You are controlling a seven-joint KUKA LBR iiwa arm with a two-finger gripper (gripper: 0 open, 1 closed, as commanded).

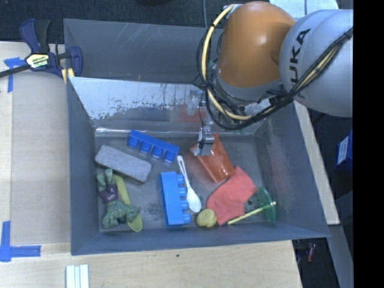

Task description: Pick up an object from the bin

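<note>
One orange see-through plastic piece [215,162] sits mid-right on the bin floor, near the back wall. The gripper [206,141] is right at its upper end, but I honestly can't tell if it's open or clamped. A red cloth [233,195] lies just beside it, with a white spoon [189,191] and a blue brick [173,198] to the left.

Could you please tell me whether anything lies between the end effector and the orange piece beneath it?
Nothing visible does: the end effector is directly by the orange piece; the spoon and red cloth lie aside.
</note>
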